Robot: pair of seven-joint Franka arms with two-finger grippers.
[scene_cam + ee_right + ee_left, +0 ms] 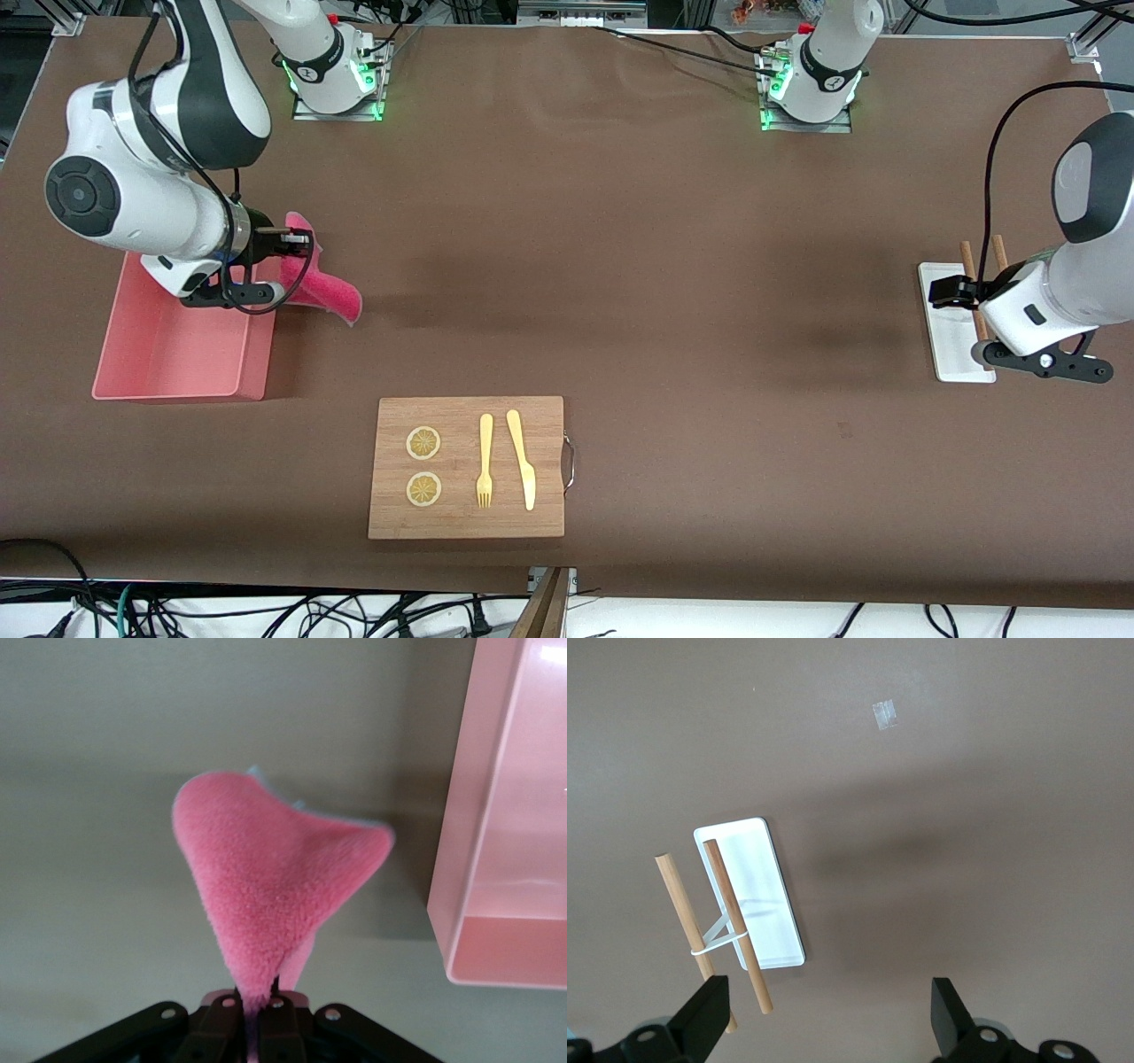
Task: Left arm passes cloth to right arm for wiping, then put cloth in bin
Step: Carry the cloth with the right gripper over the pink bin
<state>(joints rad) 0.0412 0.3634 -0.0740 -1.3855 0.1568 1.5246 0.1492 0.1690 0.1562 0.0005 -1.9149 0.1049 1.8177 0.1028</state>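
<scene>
The cloth hangs pink-face out from the right gripper, pinched at one corner and drooping just beside the bin's wall, at the right arm's end of the table. In the right wrist view the fingers are clamped on the cloth's tip and the bin's open corner sits close alongside. Judging by this, the handover is finished and the wiping is still to come — what remains after that is to carry the cloth over the bin and let go. The right arm is bent low with its wrist turned sideways above the bin. The left arm waits at its own end, left gripper spread wide and empty over the white tray bearing two wooden sticks.
</scene>
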